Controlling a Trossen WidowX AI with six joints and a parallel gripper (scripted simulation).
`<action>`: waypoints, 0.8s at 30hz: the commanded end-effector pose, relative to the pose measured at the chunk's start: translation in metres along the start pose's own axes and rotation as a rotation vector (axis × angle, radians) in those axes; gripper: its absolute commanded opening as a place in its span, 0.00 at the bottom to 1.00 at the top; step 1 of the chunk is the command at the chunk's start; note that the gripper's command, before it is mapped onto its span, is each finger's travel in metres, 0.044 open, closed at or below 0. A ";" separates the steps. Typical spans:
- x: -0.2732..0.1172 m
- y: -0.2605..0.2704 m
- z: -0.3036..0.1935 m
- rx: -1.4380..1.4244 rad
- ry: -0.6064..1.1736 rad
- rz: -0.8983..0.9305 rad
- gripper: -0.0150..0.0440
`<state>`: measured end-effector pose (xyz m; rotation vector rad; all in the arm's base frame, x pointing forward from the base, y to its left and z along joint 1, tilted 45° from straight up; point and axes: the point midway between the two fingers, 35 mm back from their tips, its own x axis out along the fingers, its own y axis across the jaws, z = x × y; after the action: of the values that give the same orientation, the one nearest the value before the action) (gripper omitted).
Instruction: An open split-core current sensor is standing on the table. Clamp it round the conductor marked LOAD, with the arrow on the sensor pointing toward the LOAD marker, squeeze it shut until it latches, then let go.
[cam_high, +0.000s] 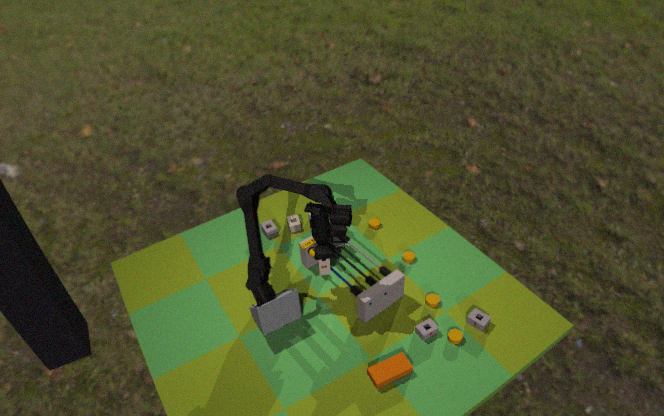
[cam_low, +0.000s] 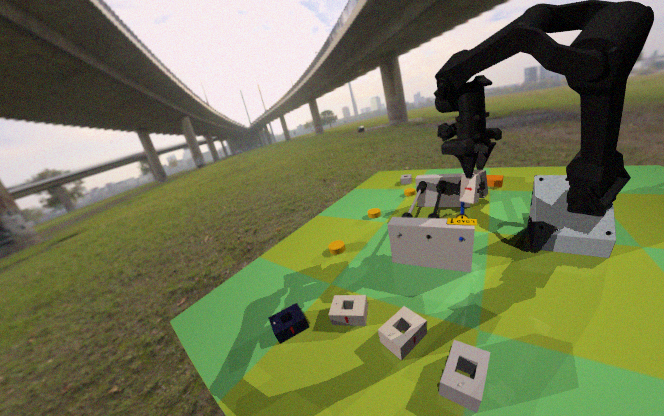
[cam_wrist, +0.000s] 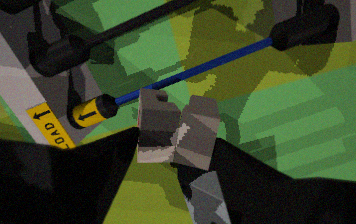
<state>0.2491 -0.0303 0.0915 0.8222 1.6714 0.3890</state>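
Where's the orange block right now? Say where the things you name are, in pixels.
In the top view, the orange block (cam_high: 390, 370) (cam_low: 495, 181) lies on the mat near the bottom edge, its nearest neighbour the grey square-holed block (cam_high: 424, 332) up and to its right.

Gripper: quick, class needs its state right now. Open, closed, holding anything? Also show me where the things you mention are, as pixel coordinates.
Gripper (cam_high: 325, 257) (cam_low: 470, 175) (cam_wrist: 176, 138): closed on the sensor (cam_high: 324, 266) (cam_low: 468, 192) (cam_wrist: 198, 132), holding it.

Three conductors (cam_high: 343, 275) (cam_low: 462, 208) (cam_wrist: 200, 69) between two upright end blocks (cam_high: 381, 296) (cam_low: 431, 245).
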 end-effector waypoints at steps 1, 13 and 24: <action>-0.001 0.003 0.005 0.122 -0.009 0.003 0.25; 0.001 0.007 0.013 0.514 -0.008 0.005 0.25; 0.002 0.012 0.020 0.874 -0.007 0.008 0.25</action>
<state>0.2668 -0.0239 0.0908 1.3840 1.8312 -0.3009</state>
